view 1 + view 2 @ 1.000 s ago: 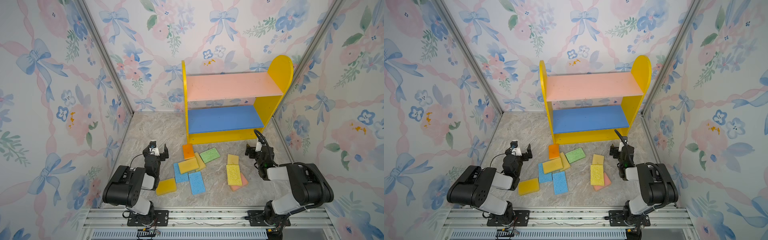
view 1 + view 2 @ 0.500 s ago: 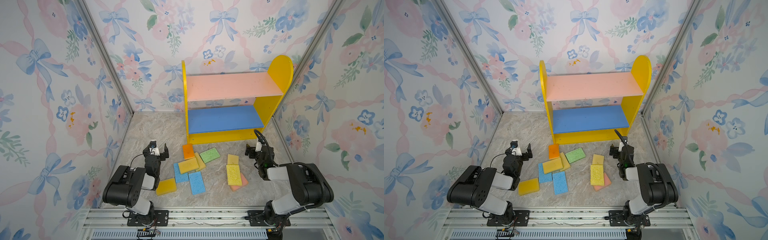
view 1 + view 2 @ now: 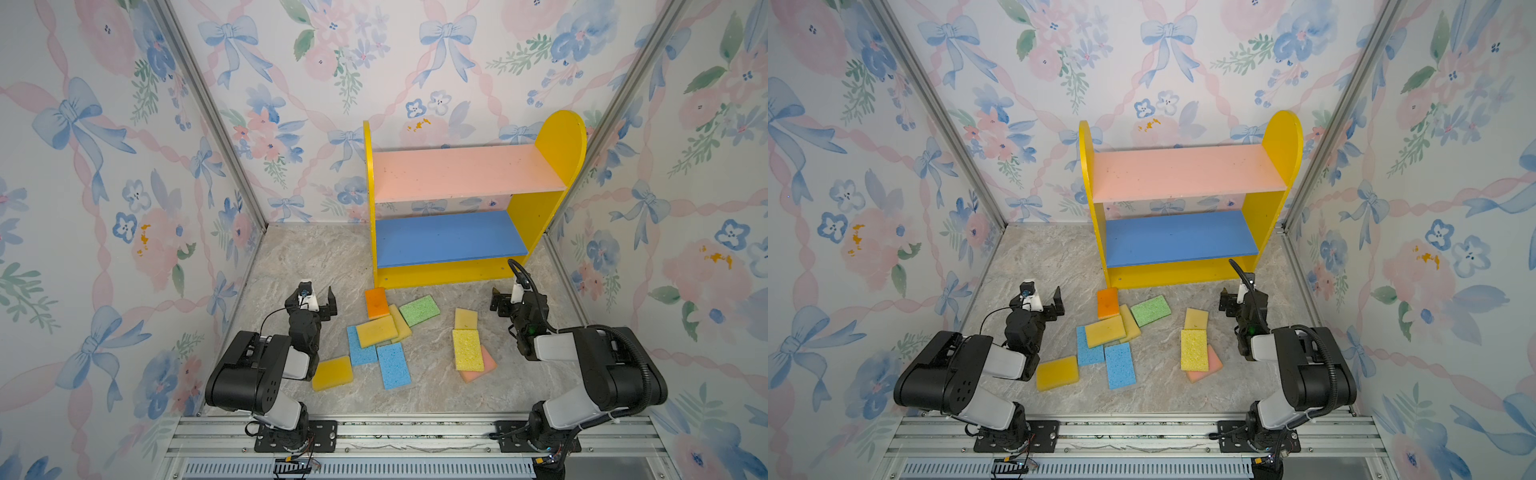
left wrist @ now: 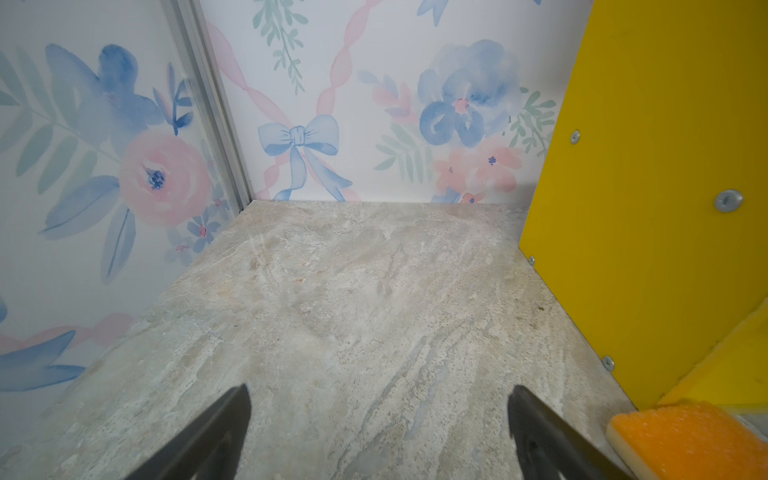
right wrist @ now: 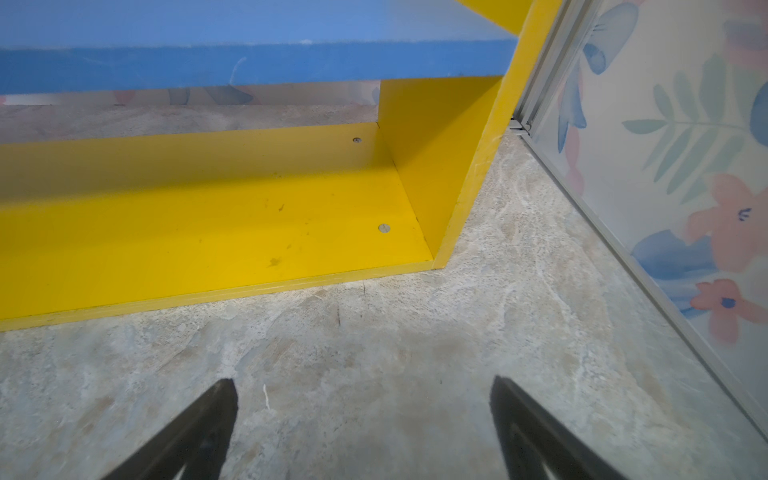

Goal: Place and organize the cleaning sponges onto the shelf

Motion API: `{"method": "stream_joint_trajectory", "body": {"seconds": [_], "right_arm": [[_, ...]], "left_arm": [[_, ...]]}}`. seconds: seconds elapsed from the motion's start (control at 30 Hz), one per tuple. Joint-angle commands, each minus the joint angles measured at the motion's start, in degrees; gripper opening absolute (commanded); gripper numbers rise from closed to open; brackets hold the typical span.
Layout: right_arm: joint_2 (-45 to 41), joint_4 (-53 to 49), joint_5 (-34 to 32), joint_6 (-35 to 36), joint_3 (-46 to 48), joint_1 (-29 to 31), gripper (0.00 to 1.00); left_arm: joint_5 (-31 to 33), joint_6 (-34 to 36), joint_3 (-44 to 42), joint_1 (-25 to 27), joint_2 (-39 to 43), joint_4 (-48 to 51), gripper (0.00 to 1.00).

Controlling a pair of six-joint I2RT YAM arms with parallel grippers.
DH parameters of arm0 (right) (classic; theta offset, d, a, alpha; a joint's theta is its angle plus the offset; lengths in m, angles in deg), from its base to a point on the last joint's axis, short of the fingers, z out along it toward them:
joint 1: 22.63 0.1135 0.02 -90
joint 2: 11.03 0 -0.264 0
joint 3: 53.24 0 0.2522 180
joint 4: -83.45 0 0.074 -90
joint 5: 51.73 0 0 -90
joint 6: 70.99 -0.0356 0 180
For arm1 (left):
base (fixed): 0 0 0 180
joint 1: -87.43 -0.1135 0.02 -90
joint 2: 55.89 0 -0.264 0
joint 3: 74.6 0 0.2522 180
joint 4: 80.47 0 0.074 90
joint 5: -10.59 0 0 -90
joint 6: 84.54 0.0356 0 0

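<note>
Left wrist shows porous, rounded-cornered orange sponge (image 4: 688, 436).

No change shows over the past second. The left gripper (image 3: 312, 300) and right gripper (image 3: 509, 298) keep the same poses, jaws spread as wide as before. The cleaning sponges (image 3: 377, 330) scattered between them lie exactly where they did, none lifted or nudged. The shelf (image 3: 449, 241) ahead of both has gained nothing.
</note>
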Motion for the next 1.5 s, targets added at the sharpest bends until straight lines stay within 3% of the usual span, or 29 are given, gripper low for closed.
{"method": "stream_joint_trajectory", "body": {"seconds": [0.0,0.37,0.43,0.6,0.73,0.9,0.97,1.07,1.2,1.33,1.47], "right_arm": [[-0.46,0.39,0.39,-0.26,-1.2,-0.17,0.97],[-0.54,0.77,-0.37,0.02,-0.95,0.26,0.97],[-2.55,-0.83,-3.77,-0.28,-1.26,0.94,0.97],[-13.63,-19.84,-13.15,-3.35,-7.02,1.72,0.97],[-21.13,-39.11,-15.67,-14.92,-13.22,0.31,0.97],[-24.95,-61.14,-4.55,-20.37,-21.44,-1.14,0.97],[-26.22,-64.41,1.95,-21.26,-22.51,-1.14,0.97],[-27.31,-69.74,5.64,-23.98,-24.62,-1.46,0.97],[-25.13,-77.84,10.57,-29.75,-29.87,-8.08,0.97],[-22.46,-78.49,19.57,-37.49,-32.38,-18.35,0.97],[-20.08,-77.97,19.97,-42.26,-34.71,-22.49,0.97]], "left_arm": [[-0.58,-0.1,0.33,-0.49,-0.51,-1.0,0.98],[-0.23,0.21,0.85,-0.33,-0.3,-0.76,0.98],[0.09,0.24,2.96,-0.24,2.71,5.37,0.98],[7.74,-2.79,5.44,-0.24,11.97,15.41,0.98],[9.67,-10.24,9.24,-0.32,19.75,25.66,0.98],[5.36,-18.92,14.5,0.59,32.01,42.7,0.98],[2.81,-19.6,14.81,2.68,35.65,45.96,0.98],[2.33,-18.14,16.01,9.01,38.5,51.35,0.98],[2.06,-19.42,18.18,15.78,37.03,54.85,0.98],[-2.7,-25.93,20.29,15.78,33.83,53.24,0.98],[-4.68,-27.98,24.49,15.78,28.31,52.54,0.98]]}}
